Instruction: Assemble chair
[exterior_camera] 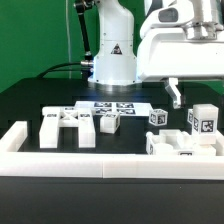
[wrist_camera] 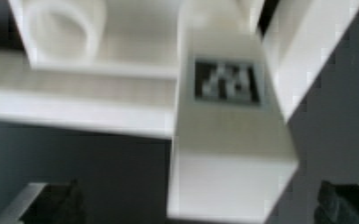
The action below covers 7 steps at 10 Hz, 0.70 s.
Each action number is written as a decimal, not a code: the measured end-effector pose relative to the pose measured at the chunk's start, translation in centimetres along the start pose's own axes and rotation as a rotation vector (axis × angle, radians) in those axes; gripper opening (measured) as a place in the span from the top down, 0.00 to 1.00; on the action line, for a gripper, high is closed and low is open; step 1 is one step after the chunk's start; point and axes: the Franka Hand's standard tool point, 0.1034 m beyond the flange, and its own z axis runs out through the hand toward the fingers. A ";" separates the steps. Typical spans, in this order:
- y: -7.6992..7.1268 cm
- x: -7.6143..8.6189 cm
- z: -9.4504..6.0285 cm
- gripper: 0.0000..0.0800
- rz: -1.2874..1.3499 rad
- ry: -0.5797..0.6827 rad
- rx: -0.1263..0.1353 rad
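Several white chair parts with black-and-white tags lie on the black table. A wide frame-like part [exterior_camera: 70,127] is at the exterior view's left, with a small block [exterior_camera: 108,122] and a cube [exterior_camera: 157,116] in the middle. A tall block [exterior_camera: 203,121] and a low part [exterior_camera: 178,146] are at the right. My gripper [exterior_camera: 176,96] hangs above the right-hand parts. The blurred wrist view shows a long white bar with a tag [wrist_camera: 227,110] running between my spread fingers [wrist_camera: 51,202], which do not touch it. A white slab [wrist_camera: 78,55] lies beyond it. The gripper is open.
The marker board [exterior_camera: 110,106] lies flat in front of the robot's base [exterior_camera: 110,60]. A long white border rail [exterior_camera: 100,160] runs along the table's front, with an end piece [exterior_camera: 14,136] at the exterior view's left. A green wall stands behind.
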 end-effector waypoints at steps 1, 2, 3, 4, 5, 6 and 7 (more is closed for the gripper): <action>0.1 0.4 -0.1 0.19 0.003 -0.078 0.008; 0.1 0.3 -0.1 0.19 0.005 -0.161 0.015; 0.1 0.1 -0.1 0.19 0.008 -0.246 0.023; 0.1 -0.1 -0.1 0.19 0.009 -0.319 0.030; -0.1 -0.4 -0.1 0.19 0.009 -0.400 0.038; -0.2 -0.3 0.1 0.19 0.007 -0.460 0.045; -0.2 0.0 0.6 0.19 0.007 -0.461 0.045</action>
